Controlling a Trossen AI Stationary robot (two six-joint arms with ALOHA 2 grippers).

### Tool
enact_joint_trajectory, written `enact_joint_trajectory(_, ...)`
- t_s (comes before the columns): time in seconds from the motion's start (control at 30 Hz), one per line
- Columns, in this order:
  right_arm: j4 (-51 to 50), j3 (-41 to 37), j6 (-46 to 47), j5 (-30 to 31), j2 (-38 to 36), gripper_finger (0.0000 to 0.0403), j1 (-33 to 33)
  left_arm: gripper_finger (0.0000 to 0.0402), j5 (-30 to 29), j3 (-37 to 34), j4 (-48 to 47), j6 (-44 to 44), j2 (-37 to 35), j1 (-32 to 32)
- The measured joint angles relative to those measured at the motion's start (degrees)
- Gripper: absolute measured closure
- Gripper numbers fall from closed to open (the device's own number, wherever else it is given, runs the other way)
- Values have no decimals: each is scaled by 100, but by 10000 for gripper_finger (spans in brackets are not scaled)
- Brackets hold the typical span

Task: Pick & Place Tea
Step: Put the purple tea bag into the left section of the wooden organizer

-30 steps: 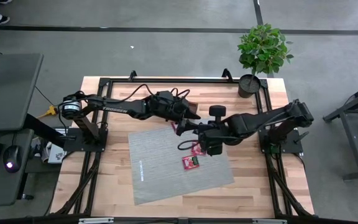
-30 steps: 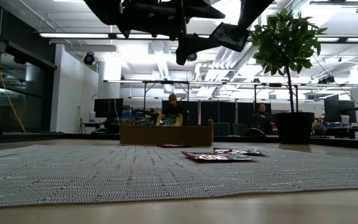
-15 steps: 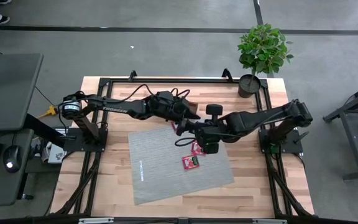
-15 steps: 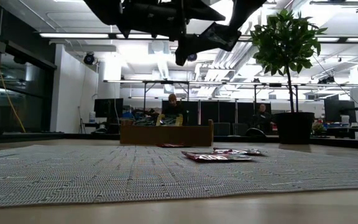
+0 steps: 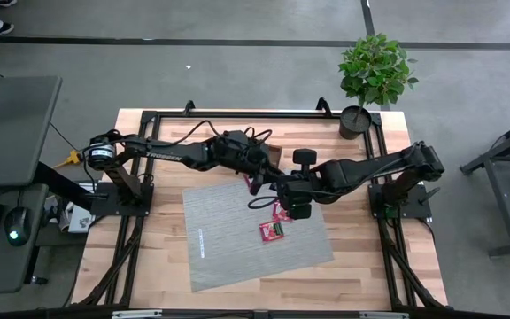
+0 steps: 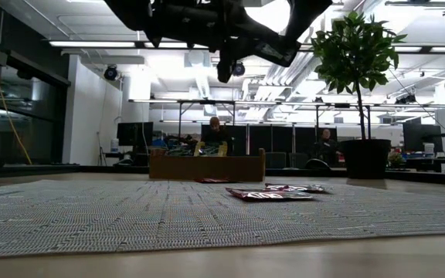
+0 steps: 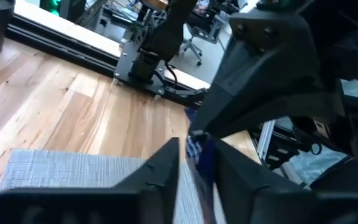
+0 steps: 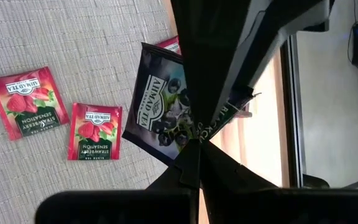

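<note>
Grey mat (image 5: 237, 239) on wooden table (image 5: 361, 266)

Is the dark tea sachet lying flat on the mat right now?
No, the dark tea sachet hangs tilted in the air, pinched by the right gripper above the grey mat.

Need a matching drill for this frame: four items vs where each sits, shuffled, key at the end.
Items:
1. dark sachet
2. red sachets
3. potted plant
4. wooden tray

Places:
A. on a table corner, off the mat
B. flat on the grey mat
C. off the table, pinched in the right gripper
D. mostly hidden under the left arm in the high view

Pairs: 1-C, 2-B, 3-A, 4-D
</note>
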Motion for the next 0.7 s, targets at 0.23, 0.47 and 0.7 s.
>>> enact_joint_trajectory(0.23,-10,0,0,2,0,403,-2,395,-2,0,-15,134,0,-2)
enact_joint_trajectory(0.47,-30,0,72,15,0,402,-1,400,-31,0,-24,148,0,-2)
enact_joint_trajectory(0.7,-75,0,378,95,-16,385,0,401,-46,4,-60,287,-2,0)
